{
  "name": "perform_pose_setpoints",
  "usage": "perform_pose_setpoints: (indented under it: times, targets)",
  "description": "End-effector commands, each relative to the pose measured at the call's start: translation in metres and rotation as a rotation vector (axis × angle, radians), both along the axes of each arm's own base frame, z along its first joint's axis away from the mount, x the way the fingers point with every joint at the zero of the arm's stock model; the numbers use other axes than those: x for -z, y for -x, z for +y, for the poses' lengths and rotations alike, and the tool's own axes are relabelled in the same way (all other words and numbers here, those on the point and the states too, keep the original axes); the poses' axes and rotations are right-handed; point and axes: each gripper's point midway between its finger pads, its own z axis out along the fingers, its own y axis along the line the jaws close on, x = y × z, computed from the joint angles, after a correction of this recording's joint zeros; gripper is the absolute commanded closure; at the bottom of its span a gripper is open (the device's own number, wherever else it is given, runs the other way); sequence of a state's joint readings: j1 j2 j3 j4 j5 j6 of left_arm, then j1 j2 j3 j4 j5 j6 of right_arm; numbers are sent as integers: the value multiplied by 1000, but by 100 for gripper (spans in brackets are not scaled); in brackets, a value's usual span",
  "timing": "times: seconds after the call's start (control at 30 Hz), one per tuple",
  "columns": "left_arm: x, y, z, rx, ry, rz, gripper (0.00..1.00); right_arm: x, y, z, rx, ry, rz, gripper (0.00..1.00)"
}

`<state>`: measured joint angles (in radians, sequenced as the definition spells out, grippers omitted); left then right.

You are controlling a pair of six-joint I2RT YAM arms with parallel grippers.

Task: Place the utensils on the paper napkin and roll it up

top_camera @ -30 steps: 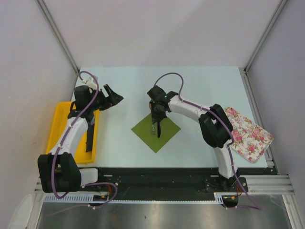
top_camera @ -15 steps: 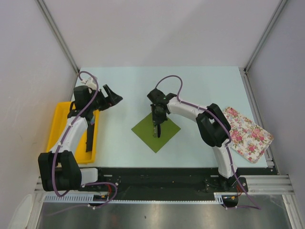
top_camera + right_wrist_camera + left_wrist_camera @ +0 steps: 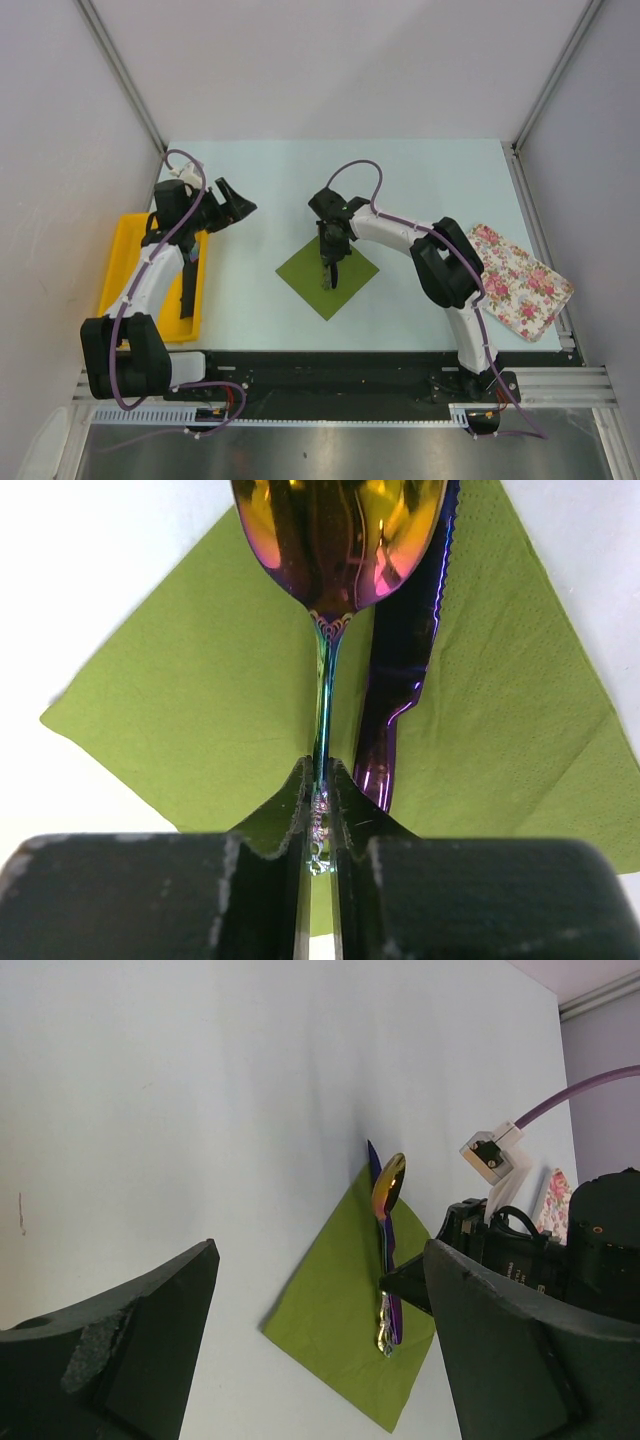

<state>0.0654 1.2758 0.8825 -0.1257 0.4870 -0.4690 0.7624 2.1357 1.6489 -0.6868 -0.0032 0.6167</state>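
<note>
The right fingers (image 3: 180, 890) pinch the spoon (image 3: 340, 530) by its handle over the green napkin (image 3: 190, 700), beside a dark knife (image 3: 400, 680) lying on it. The left fingers (image 3: 130, 1350) gape wide and empty, well left of the napkin.

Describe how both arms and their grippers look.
The left arm and right arm both have white links and bulky black joints. A purple cable loops along each. The left gripper and right gripper have matte black, wedge-shaped fingers.
</note>
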Motion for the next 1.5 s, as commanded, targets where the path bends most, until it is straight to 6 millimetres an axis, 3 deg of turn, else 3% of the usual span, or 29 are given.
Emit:
perform_pose_setpoints:
  times: [0.0, 0.13, 0.17, 0.43, 0.53, 0.73, 0.87, 0.97, 1.0, 1.13, 1.3, 1.47]
  targets:
    - [-1, 1, 3, 15, -7, -15, 11, 9, -2, -4, 35, 27, -1, 89]
    - [-1, 2, 2, 16, -7, -16, 11, 12, -1, -9, 52, 36, 14, 85]
    - [-2, 2, 2, 17, -8, -19, 11, 12, -1, -9, 52, 34, 14, 80]
    - [-4, 3, 1, 28, -6, -23, 11, 1, -3, -3, 51, 0, 6, 69]
    - [-8, 5, -2, 59, -9, -39, 11, -16, -6, 6, 29, -46, -13, 65]
    - [-15, 18, -10, 201, -103, -142, 11, -70, -15, 20, -58, -180, -92, 57]
    - [4, 30, -17, 270, -141, -97, 16, -105, -27, 9, -114, -253, -165, 53]
    - [19, 35, -32, 312, -129, -50, 25, -103, -36, -11, -114, -240, -183, 58]
    - [24, 40, -47, 355, -129, -37, 28, -102, -37, -18, -122, -229, -193, 61]
    - [49, 51, -74, 424, -142, 45, 40, -70, -27, -48, -105, -186, -127, 71]
    - [70, 69, -106, 509, -137, 108, 52, -43, -18, -55, -114, -164, -93, 80]
    - [82, 74, -121, 537, -112, 151, 62, -25, -16, -48, -132, -162, -66, 89]
